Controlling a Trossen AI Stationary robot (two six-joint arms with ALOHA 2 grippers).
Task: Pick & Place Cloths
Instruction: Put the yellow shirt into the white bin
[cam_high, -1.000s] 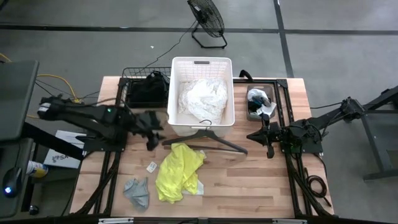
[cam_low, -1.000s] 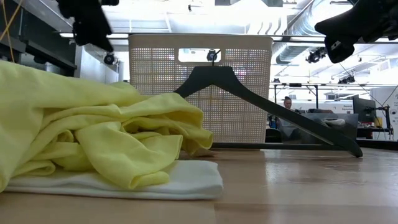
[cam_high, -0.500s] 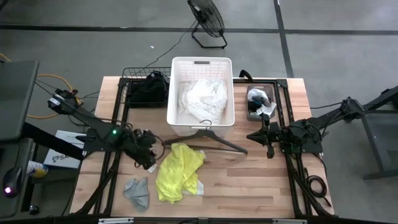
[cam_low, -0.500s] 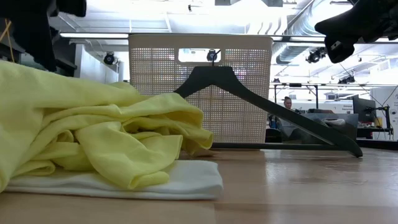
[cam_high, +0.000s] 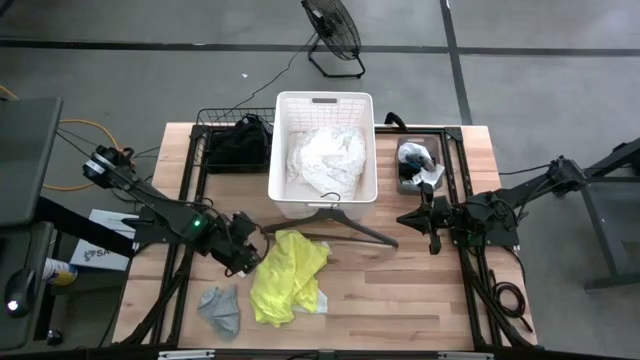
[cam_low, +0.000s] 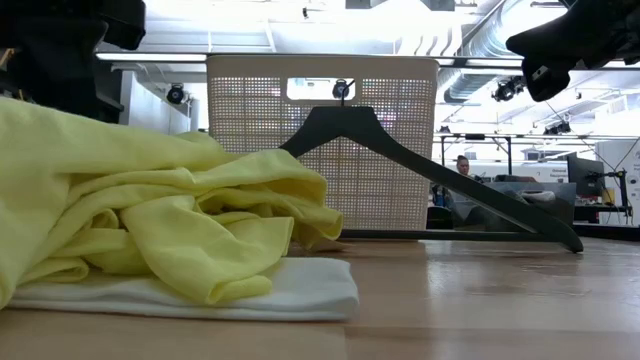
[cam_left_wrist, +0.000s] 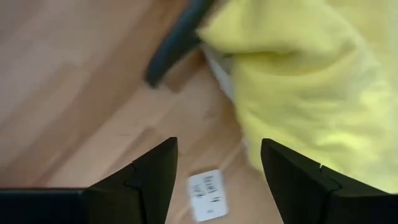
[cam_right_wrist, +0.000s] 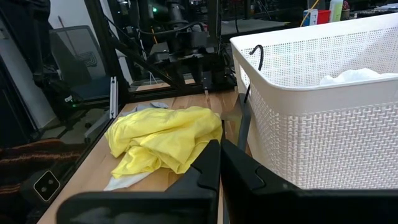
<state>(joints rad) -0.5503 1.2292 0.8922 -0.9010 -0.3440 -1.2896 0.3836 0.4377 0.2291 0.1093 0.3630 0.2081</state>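
Your neon yellow cloth (cam_high: 287, 274) lies crumpled on the table (cam_high: 400, 290) before the basket (cam_high: 322, 150), its edge just beside your left gripper (cam_high: 243, 258), whose fingers (cam_left_wrist: 150, 180) are spread apart over a small tag (cam_left_wrist: 206, 194). Your right gripper (cam_high: 432, 225) waits with fingers together.

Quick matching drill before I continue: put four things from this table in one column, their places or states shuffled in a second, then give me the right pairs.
Things:
1. yellow cloth
2. white lacy cloth
3. small grey cloth
4. left pincer

Places or states:
A. inside the white basket
B. open, above bare wood and a small white tag, beside the yellow cloth
C. alone near the table's front left corner
D. heaped on the table in front of the hanger, on top of a white cloth

Pairs: 1-D, 2-A, 3-C, 4-B
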